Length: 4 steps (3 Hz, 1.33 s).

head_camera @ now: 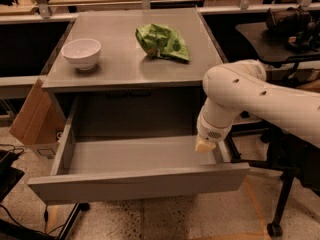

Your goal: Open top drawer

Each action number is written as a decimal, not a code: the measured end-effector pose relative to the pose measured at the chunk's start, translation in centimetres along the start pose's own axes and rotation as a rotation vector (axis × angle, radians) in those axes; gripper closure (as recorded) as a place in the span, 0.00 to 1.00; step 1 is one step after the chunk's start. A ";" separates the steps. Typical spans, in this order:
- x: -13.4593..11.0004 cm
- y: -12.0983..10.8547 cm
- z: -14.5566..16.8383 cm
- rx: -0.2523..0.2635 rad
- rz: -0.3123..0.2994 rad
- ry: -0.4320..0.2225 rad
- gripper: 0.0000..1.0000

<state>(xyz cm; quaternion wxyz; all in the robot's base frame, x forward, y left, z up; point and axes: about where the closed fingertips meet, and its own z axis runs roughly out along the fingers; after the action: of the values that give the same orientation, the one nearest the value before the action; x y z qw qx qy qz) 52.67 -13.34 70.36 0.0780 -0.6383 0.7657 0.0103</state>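
The top drawer [140, 181] is pulled far out from under the grey table top. Its flat handleless front panel faces me and its grey tray interior [135, 154] holds nothing I can see. My gripper [204, 145] hangs at the end of the white arm [260, 99], at the right inner side of the drawer, just above the tray's right wall. Only its pale tip shows below the wrist.
A white bowl [81, 53] and a crumpled green bag [162, 41] lie on the table top [125, 64]. A cardboard box [32, 116] leans at the left. Black stands and a chair base [280, 194] crowd the right side.
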 end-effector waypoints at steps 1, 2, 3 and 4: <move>-0.5 2.9 2.6 -0.068 0.016 -0.058 1.00; -1.4 5.5 4.2 -0.159 0.009 -0.094 0.98; -1.3 5.4 4.2 -0.155 0.008 -0.091 0.76; -1.3 5.5 4.3 -0.157 0.006 -0.090 0.46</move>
<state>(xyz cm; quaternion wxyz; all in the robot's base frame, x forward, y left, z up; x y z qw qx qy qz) 47.92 -10.54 65.85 0.0617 -0.6389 0.7603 0.0993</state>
